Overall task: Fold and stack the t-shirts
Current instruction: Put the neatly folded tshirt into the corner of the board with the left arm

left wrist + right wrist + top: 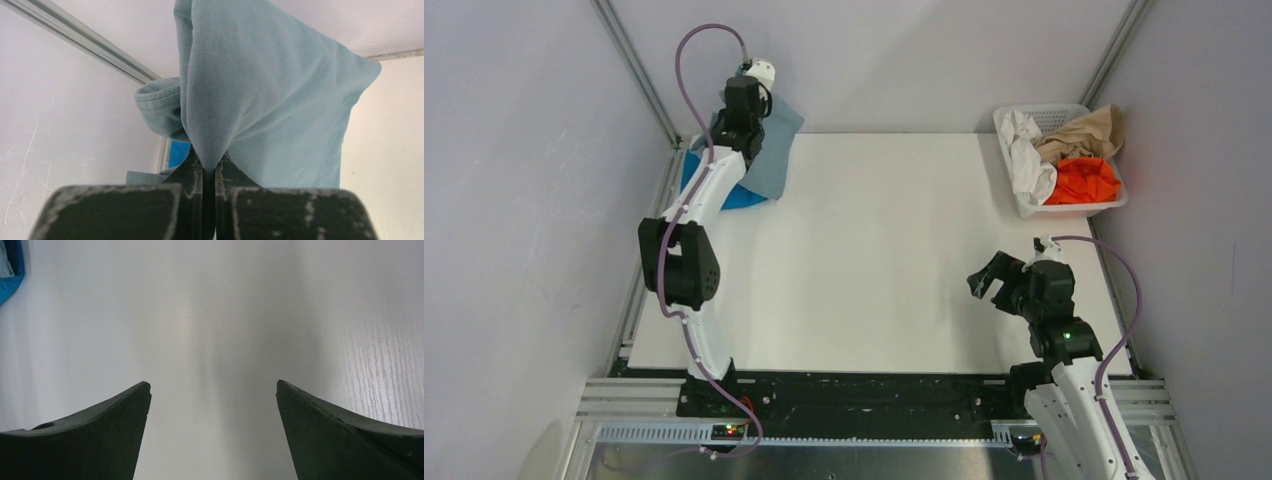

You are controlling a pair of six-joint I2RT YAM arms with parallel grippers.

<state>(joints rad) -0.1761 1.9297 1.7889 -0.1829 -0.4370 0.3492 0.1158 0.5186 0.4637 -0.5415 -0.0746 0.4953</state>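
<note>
the left end effector (209, 167) is closed tight, its two fingers pinching a fold of the dusty grey-blue t-shirt (270, 100) between them. in the left wrist view the cloth rises from that pinch and spreads in a broad smooth sheet toward 1 o'clock, while a rolled, hemmed edge (155, 100) curls out at 9 o'clock. in the top view the left arm reaches to the far left corner of the white surface (874, 260), at about 10 o'clock, and the grey-blue shirt hangs from its wrist, lifted, with its lower part draped down on the corner of the surface. under and beside it, toward 7 o'clock from the held cloth, lies the brighter blue t-shirt (724, 195), bunched at the left edge of the surface and partly covered by the grey-blue one and the arm. whether the two shirts touch cannot be told for certain, though they overlap in the view.

the right end effector (212, 390) stands wide open and has hold of nothing; only bare surface shows between its dark fingers. it hovers near the right edge of the surface at about 4 o'clock, well apart from both shirts.

a white plastic basket (1024, 212) sits at the far right corner, about 1 o'clock, holding a white cloth (1024, 155), a tan cloth (1084, 135) and an orange cloth (1084, 180), crumpled together.
</note>
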